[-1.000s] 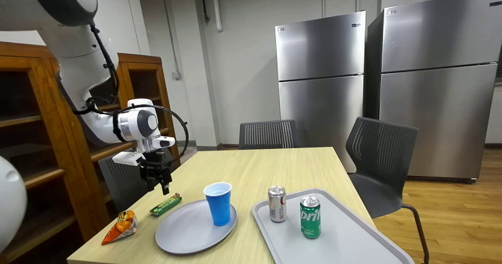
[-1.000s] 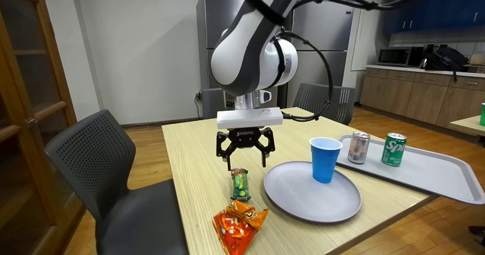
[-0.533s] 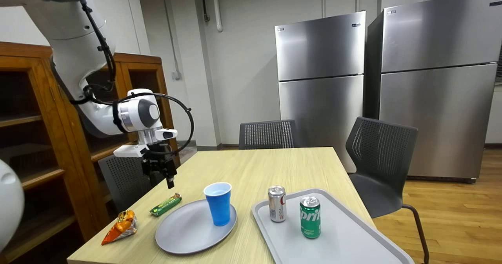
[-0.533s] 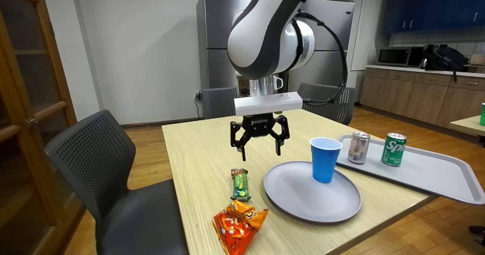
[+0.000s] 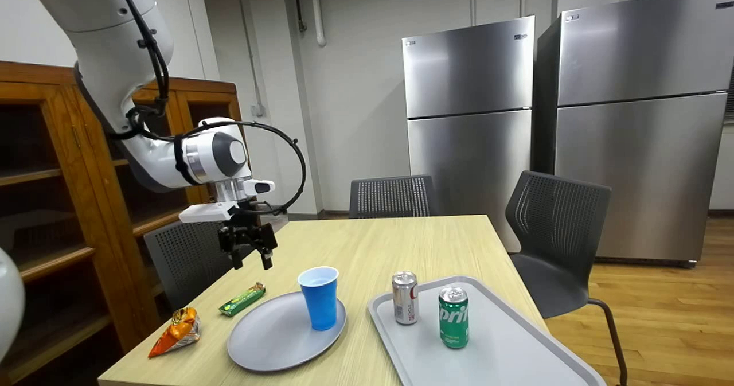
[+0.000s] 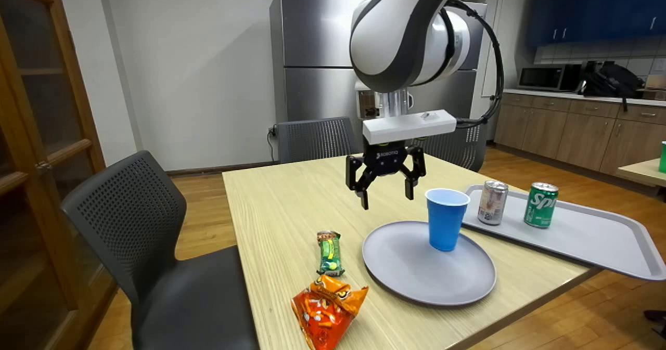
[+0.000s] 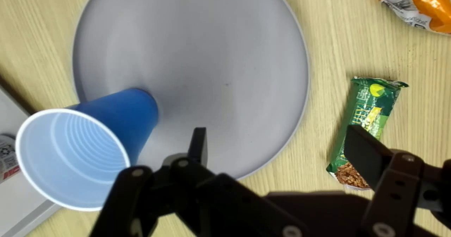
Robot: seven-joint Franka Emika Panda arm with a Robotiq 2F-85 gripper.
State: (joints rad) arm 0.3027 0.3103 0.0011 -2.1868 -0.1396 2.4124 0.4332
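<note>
My gripper (image 6: 387, 200) hangs above the table with its jaws wide apart and nothing between them. In the wrist view the gripper (image 7: 276, 130) hovers over the gap between a grey plate (image 7: 218, 47) and a green snack bar (image 7: 375, 103); one finger covers part of the bar's wrapper. A blue cup (image 6: 446, 224) stands upright on the plate, close to the gripper but apart from it. The bar (image 5: 242, 300) lies flat on the wood in both exterior views. Near the table's edge an orange chip bag (image 6: 330, 313) sits beside the bar.
A grey tray (image 6: 588, 235) bears a silver can (image 6: 492, 203) and a green Sprite can (image 6: 541, 205), both upright. Dark chairs, such as this black chair (image 6: 156, 246), surround the table. Wooden cabinets (image 5: 57, 202) stand behind the arm.
In both exterior views my gripper has risen and shifted right, away from above the green bar and towards the blue cup. The jaws stay open; the objects on the table have not moved.
</note>
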